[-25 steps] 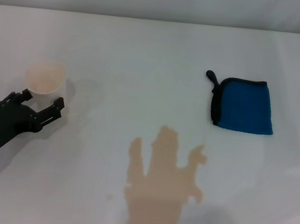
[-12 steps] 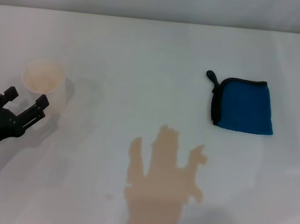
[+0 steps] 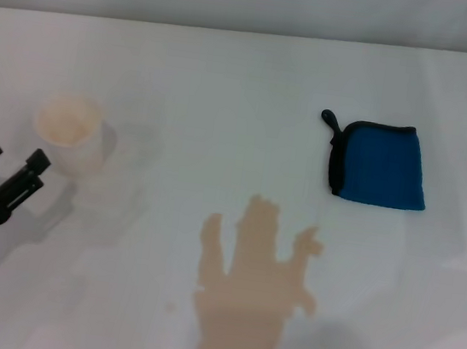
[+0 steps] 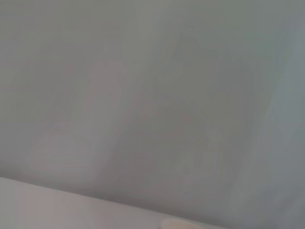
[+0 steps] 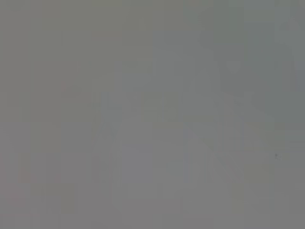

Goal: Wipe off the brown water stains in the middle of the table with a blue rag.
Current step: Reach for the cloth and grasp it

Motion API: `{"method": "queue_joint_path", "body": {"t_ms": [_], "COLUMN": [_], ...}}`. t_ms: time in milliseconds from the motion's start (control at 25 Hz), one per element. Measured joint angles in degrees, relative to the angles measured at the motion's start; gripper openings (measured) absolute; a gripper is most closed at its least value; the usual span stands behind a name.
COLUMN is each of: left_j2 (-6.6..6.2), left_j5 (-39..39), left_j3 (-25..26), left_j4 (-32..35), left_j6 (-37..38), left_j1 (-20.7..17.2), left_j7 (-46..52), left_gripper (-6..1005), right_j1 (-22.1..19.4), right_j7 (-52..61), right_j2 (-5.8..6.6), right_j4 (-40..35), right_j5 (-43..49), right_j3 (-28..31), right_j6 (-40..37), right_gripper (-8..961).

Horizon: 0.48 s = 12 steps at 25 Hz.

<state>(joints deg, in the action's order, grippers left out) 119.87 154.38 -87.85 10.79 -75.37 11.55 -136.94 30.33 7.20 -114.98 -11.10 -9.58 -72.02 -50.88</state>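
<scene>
The blue rag [image 3: 379, 165] lies flat on the worktop [image 3: 229, 79], beyond and to the right of the brown water stains [image 3: 251, 287], untouched; the left pincer [image 3: 9, 164], prongs apart and empty, hovers far to the stains' left, beside a paper cup [image 3: 70, 133]; the right pincer is out of view; the rag must first be taken by its edge, I think, then pressed flat over the puddle.

left gripper [image 3: 9, 164] arm cut off, stain [image 3: 252, 293] wholly in view

The desk [image 3: 229, 79] is a plain white surface, smooth and matt, with only soft grey shading. The brown water stains [image 3: 252, 293] lie on it as a thin, flat tan film of liquid. The blue rag [image 3: 381, 165] is soft cloth with black stitched trim. The cup [image 3: 71, 136], left of the stains, looks like matt white paper. The left gripper [image 3: 9, 164] is black, dull plastic or metal.
</scene>
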Motion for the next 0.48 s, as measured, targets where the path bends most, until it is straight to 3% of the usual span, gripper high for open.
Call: {"method": "queue_joint_path", "body": {"t_ms": [160,240,320,480], "left_j2": [0.01,0.01,-0.02,-0.10], "left_j5": [3.1,5.7,8.0,12.1], "left_j3": [0.0,0.1,0.1,0.0], "left_j4": [0.0,-0.1,-0.4,-1.4], "left_j6": [-0.5,-0.5,-0.5,-0.1], "left_j1": [-1.3,-1.9,-2.4,-2.2], "left_j7": [0.0,0.0,-0.1,-0.3], "left_gripper": [882,882,882,882], "right_j1": [-0.1,-0.6,-0.9,0.7], "right_j7": [1.0,2.6,4.3,4.5], "right_j2": [0.07,0.56,1.47,3.50], "right_j4": [-2.2,-6.6,-12.5,-23.3], "right_j5": [0.0,0.0,0.1,1.4], "right_j3": [-2.6,-7.2,-11.5,-15.2], "right_j6": [1.9,7.0,15.2,39.2], "right_gripper": [826,826,826,825]}}
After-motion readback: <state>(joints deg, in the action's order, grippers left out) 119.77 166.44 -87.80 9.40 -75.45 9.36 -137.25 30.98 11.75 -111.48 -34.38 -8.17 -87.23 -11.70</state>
